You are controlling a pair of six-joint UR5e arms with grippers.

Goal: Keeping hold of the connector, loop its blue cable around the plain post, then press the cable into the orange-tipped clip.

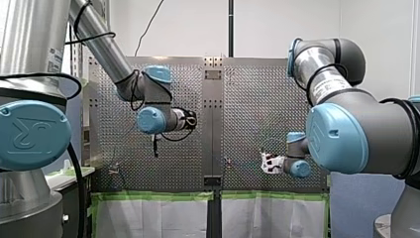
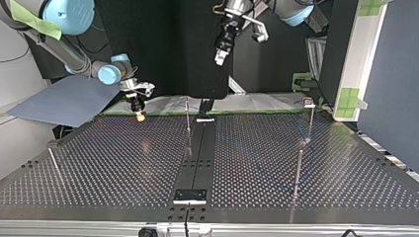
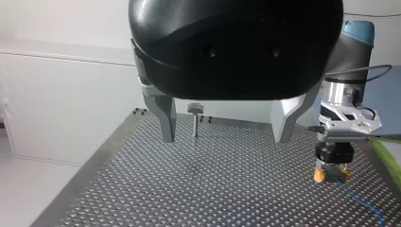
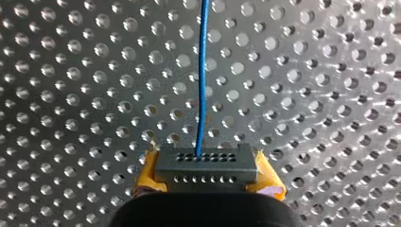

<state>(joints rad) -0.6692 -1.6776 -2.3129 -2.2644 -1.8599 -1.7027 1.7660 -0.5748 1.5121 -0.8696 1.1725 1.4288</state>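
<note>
Dark grey rectangular plastic connector (image 4: pixel 206 165), pinholes in rows on its face: clamped between yellow pads (image 4: pixel 147 175) of my right gripper (image 3: pixel 332 174), low over perforated metal table (image 4: pixel 71 94). Thin blue cable (image 4: pixel 202 80): left connector toward 12 o'clock, then trailed across table. Judged light, limp and easily kinked, so best steered by the rigid connector body. Slim flat-headed metal post (image 3: pixel 194 124): stood at 7 o'clock from my left gripper (image 3: pixel 226 137), whose bare metal fingers were spread and empty.

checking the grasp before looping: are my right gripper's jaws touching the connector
Touching. The right wrist view shows the jaws' yellow pads pressed against both ends of the connector.
</note>
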